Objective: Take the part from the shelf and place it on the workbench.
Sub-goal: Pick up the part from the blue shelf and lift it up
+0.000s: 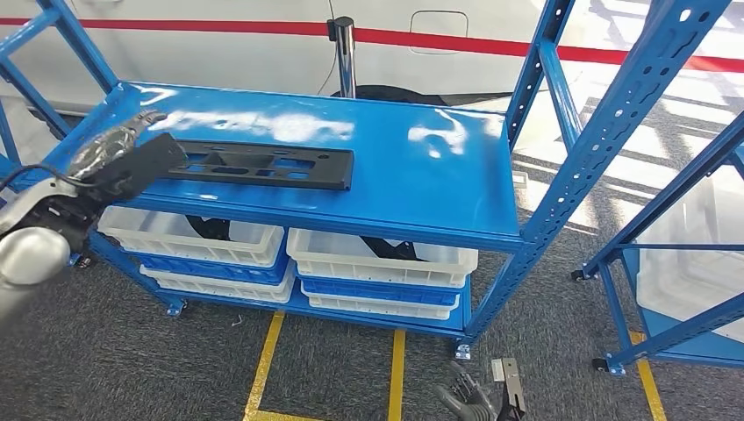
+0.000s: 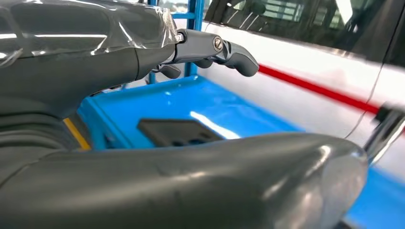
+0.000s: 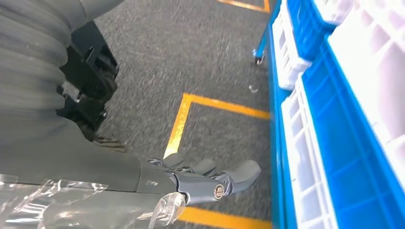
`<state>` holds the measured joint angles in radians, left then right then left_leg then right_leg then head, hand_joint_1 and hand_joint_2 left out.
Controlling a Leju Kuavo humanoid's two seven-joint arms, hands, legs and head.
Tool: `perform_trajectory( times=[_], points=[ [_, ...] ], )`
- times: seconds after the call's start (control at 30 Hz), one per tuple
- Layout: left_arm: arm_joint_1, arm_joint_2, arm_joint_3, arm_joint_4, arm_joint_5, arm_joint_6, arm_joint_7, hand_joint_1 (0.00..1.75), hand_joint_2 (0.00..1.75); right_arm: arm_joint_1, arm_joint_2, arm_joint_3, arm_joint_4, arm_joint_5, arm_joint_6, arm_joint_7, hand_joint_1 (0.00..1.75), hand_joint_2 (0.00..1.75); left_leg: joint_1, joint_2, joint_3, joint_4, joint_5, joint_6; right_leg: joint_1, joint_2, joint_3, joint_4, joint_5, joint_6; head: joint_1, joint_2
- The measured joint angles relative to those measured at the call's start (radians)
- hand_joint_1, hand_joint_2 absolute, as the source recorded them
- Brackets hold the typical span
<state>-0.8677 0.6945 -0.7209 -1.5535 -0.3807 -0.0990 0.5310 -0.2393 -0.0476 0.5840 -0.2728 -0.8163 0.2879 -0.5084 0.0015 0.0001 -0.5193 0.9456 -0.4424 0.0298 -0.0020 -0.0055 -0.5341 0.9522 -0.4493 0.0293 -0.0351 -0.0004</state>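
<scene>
You've got the part (image 1: 263, 166) lying flat on the shelf (image 1: 421, 189) top, toward its left side. Left hand (image 1: 123, 149) sits at the part's left end, bins (image 1: 377, 259) on the level underneath.

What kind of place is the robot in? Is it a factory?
Probably a factory or warehouse floor: a blue metal shelf on wheels, stacked white bins beneath it, and yellow floor lines on grey carpet.

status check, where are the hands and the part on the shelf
Left hand open at the left end of the black part, no grip seen. Right hand open, hanging low over the floor. Part flat on the blue shelf; nothing in the way.
</scene>
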Motion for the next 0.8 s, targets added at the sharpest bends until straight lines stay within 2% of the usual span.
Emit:
perform_trajectory(
  times=[0.27,0.4,0.47,0.5,0.53,0.57,0.6,0.63,0.67,0.7,0.73,0.77,0.8],
  points=[
    [0.086,0.032,-0.038,0.012,-0.240,-0.163,-0.002,0.00,0.00,-0.014,0.015,0.000,0.000,0.024,0.040,-0.020,0.00,1.75,-0.005,0.000,-0.002,0.003,-0.001,0.001,-0.007,0.000,0.000,-0.001,0.002,0.002,0.000,0.000],
    [0.119,0.045,-0.047,0.024,-0.341,-0.209,-0.010,0.00,0.00,-0.024,0.024,0.000,0.000,0.032,0.038,-0.023,0.00,1.75,-0.003,0.000,-0.003,0.001,0.002,0.007,-0.008,0.000,-0.001,-0.004,0.004,0.009,0.000,0.000],
    [0.125,0.050,-0.047,0.028,-0.357,-0.207,-0.014,0.00,0.00,-0.029,0.025,0.000,0.000,0.031,0.034,-0.024,0.00,0.87,0.004,0.001,0.001,-0.009,0.009,0.015,-0.007,0.001,-0.016,0.024,-0.013,0.015,0.000,0.000],
    [0.128,0.051,-0.046,0.029,-0.361,-0.201,-0.017,0.00,0.00,-0.030,0.025,0.000,0.000,0.031,0.026,-0.024,0.00,0.44,0.008,0.001,0.003,-0.013,0.012,0.019,-0.007,0.002,-0.036,0.065,-0.034,0.017,0.000,0.000],
    [0.135,0.051,-0.045,0.030,-0.365,-0.192,-0.022,0.00,0.00,-0.031,0.025,0.000,0.000,0.032,0.010,-0.024,0.00,0.00,0.009,0.001,0.004,-0.014,0.012,0.020,-0.008,0.002,-0.069,0.129,-0.061,0.019,0.000,0.000],
    [0.144,0.051,-0.042,0.031,-0.369,-0.181,-0.028,0.00,0.00,-0.030,0.025,0.000,0.000,0.036,-0.016,-0.022,0.00,0.00,0.010,0.002,0.003,-0.014,0.012,0.020,-0.010,0.003,-0.110,0.204,-0.087,0.021,0.000,0.000],
    [0.155,0.051,-0.039,0.031,-0.373,-0.169,-0.035,0.00,0.00,-0.030,0.025,0.000,0.000,0.041,-0.051,-0.020,0.00,0.00,0.010,0.001,0.004,-0.013,0.012,0.020,-0.011,0.003,-0.147,0.265,-0.101,0.023,0.000,0.000],
    [0.166,0.051,-0.034,0.031,-0.379,-0.157,-0.042,0.00,0.00,-0.029,0.026,0.000,0.000,0.046,-0.089,-0.016,0.00,0.00,0.011,0.001,0.004,-0.013,0.010,0.019,-0.013,0.003,-0.172,0.297,-0.097,0.024,0.000,0.000],
    [0.174,0.051,-0.029,0.031,-0.385,-0.147,-0.049,0.00,0.00,-0.029,0.026,0.001,0.000,0.049,-0.124,-0.011,0.00,0.00,0.012,-0.001,0.005,-0.012,0.008,0.016,-0.015,0.003,-0.175,0.284,-0.072,0.026,0.000,0.000],
    [0.179,0.051,-0.023,0.031,-0.390,-0.139,-0.054,0.00,0.00,-0.029,0.026,0.001,0.000,0.051,-0.149,-0.007,0.00,0.00,0.014,-0.002,0.007,-0.011,0.006,0.012,-0.017,0.003,-0.160,0.235,-0.033,0.026,0.000,0.000],
    [0.183,0.051,-0.018,0.031,-0.396,-0.134,-0.058,0.00,0.00,-0.028,0.026,0.001,0.000,0.052,-0.167,-0.004,0.00,0.00,0.017,-0.004,0.010,-0.009,0.001,0.006,-0.019,0.003,-0.132,0.163,0.007,0.027,0.000,0.000],
    [0.185,0.051,-0.013,0.031,-0.398,-0.130,-0.059,0.00,0.00,-0.029,0.026,0.001,0.000,0.053,-0.177,-0.002,0.00,0.00,0.017,-0.005,0.011,-0.006,-0.004,-0.001,-0.019,0.005,-0.104,0.097,0.036,0.026,0.000,0.000],
    [0.186,0.051,-0.008,0.031,-0.400,-0.128,-0.060,0.00,0.00,-0.030,0.026,0.001,0.000,0.053,-0.183,0.000,0.00,0.00,0.016,-0.006,0.010,-0.004,-0.007,-0.008,-0.018,0.007,-0.086,0.051,0.050,0.023,0.000,0.000]
  ],
)
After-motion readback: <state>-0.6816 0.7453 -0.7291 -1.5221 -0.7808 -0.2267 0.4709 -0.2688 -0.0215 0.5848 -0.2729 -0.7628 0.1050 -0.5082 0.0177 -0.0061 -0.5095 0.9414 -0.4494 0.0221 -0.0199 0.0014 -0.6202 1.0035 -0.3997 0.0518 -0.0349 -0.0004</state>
